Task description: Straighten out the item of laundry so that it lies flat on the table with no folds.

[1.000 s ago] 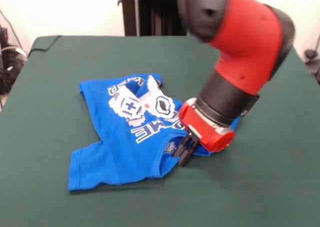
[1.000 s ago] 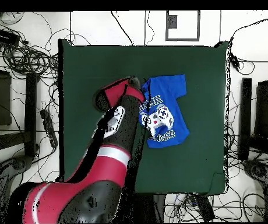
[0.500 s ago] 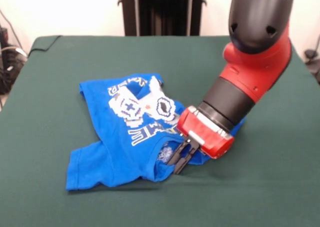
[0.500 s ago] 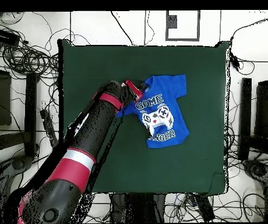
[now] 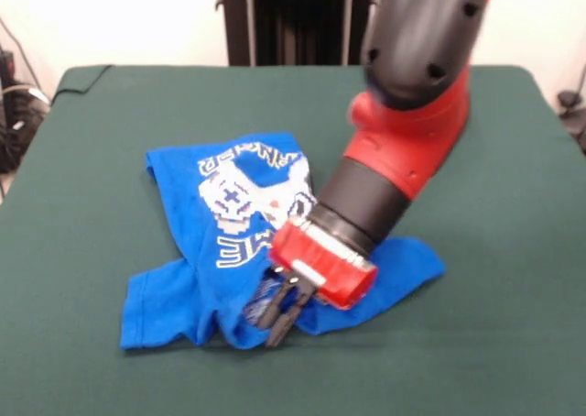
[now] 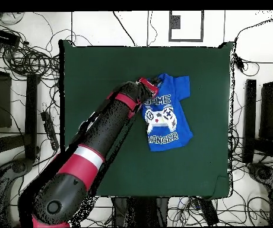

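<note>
Pinching shirt [image 5: 211,242], gripper [image 5: 282,313] closed

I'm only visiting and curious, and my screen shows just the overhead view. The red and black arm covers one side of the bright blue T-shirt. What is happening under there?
Observer: From the front, the black tool is down at the edge of the bright blue printed T-shirt, where the cloth is bunched up.
Visitor: So it isn't flat?
Observer: No. Raised folds run across it near the tool.
Visitor: Anything beyond the arm?
Observer: A flap of blue cloth lies on the dark green cloth-covered table on the arm's other side.
</note>
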